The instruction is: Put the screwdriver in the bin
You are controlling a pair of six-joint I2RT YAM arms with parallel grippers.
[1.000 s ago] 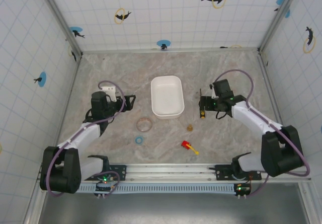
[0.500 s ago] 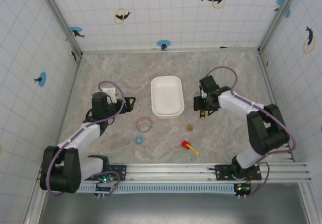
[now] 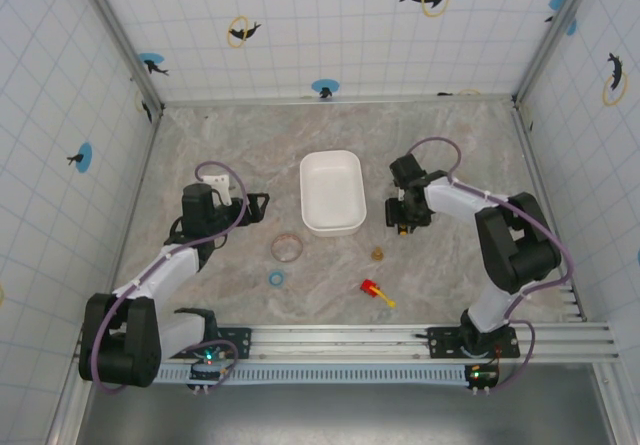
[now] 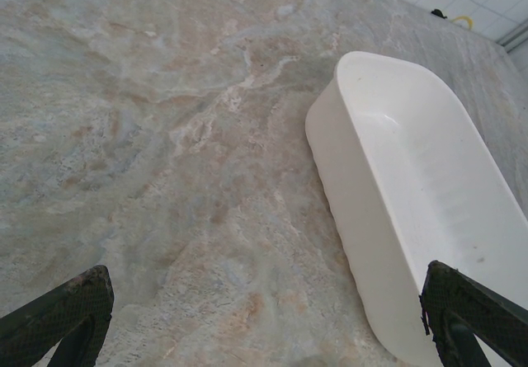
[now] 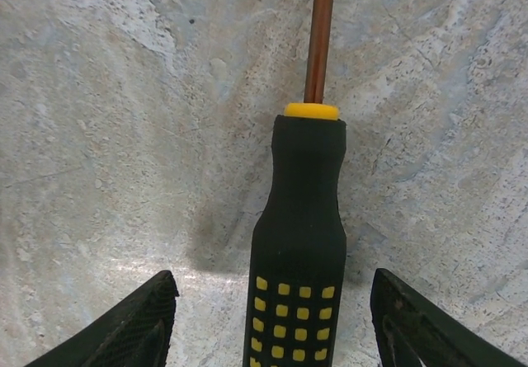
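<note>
Now the right gripper (image 3: 403,217) stands low over the screwdriver (image 5: 299,235), its jaws spread wide on either side of the black-and-yellow handle and clear of it. The screwdriver lies flat on the table (image 3: 250,145), near the bin (image 3: 332,227) on its right side, outside it. The left gripper (image 4: 264,317) is wide as well, holding nothing, well above the table to the left of the bin.
</note>
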